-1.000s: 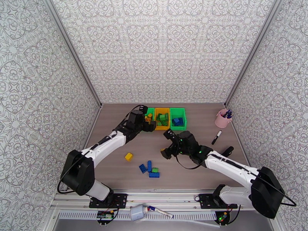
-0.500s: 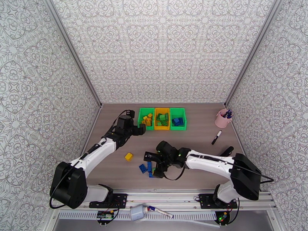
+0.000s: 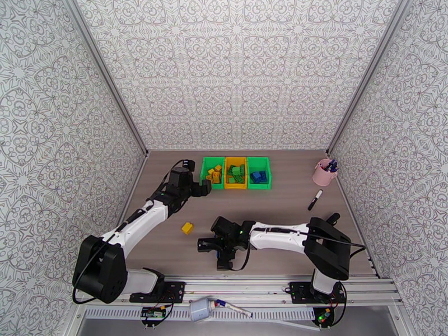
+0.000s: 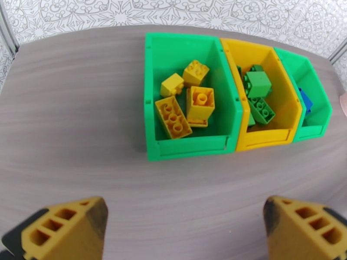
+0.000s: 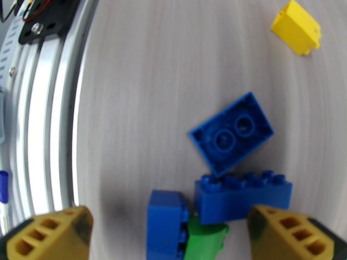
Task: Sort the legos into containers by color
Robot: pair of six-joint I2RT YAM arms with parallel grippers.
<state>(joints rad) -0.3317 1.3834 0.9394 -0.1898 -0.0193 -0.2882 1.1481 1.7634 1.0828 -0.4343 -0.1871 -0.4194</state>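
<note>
The step in hand looks like picking a blue piece from the last loose legos. The right gripper hangs over them with its jaws spread wide and nothing held. Between its fingers lie a short blue brick and a green brick, pressed together. A long blue brick sits hard by the right-hand finger. Just beyond that is an upturned blue brick, and a yellow brick lies far ahead and off to the side.

The cluster is tight, so a plain close here would probably catch blue and green at once. Doing it well would mean centring on one brick, squaring the jaws to its flat sides and closing low. The upturned brick stands freest and seems the cleaner pick.

The right arm reaches low across the counter toward its left side, wrist tipped down. The left gripper is likewise released and empty, on an arm stretched forward. The containers sit just ahead of it. The near green bin holds yellow bricks and the yellow bin holds green. The far green bin, holding blue, is where this piece should go.
</note>
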